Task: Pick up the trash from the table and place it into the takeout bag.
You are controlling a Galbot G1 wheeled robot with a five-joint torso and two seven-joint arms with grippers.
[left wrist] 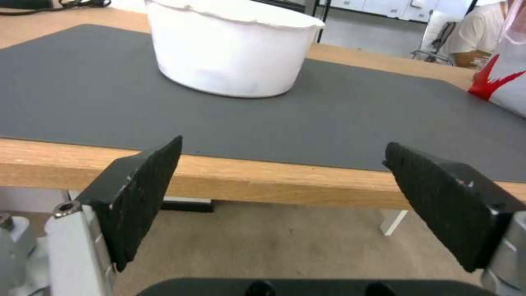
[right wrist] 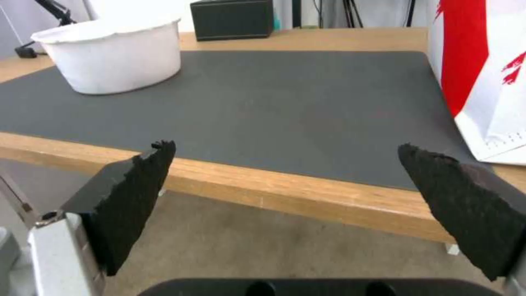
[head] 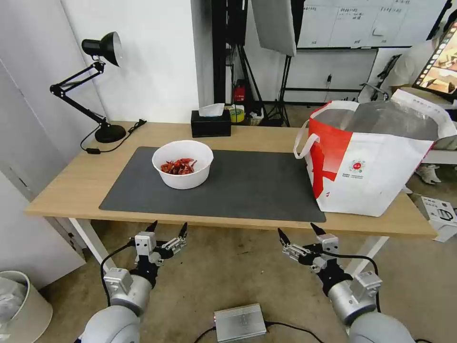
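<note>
Simply white bowl of red chilli scraps

White bowl, red chillies; grey mat.

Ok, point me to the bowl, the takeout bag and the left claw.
bowl [head: 183,178]: head view, front wall.
takeout bag [head: 376,176]: head view, white front panel.
left claw [head: 168,229]: head view, midway between its open tips.

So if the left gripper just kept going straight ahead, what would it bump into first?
Probably the white bowl: the open left gripper points at it from just above tabletop height. Depth is hard to judge.
</note>
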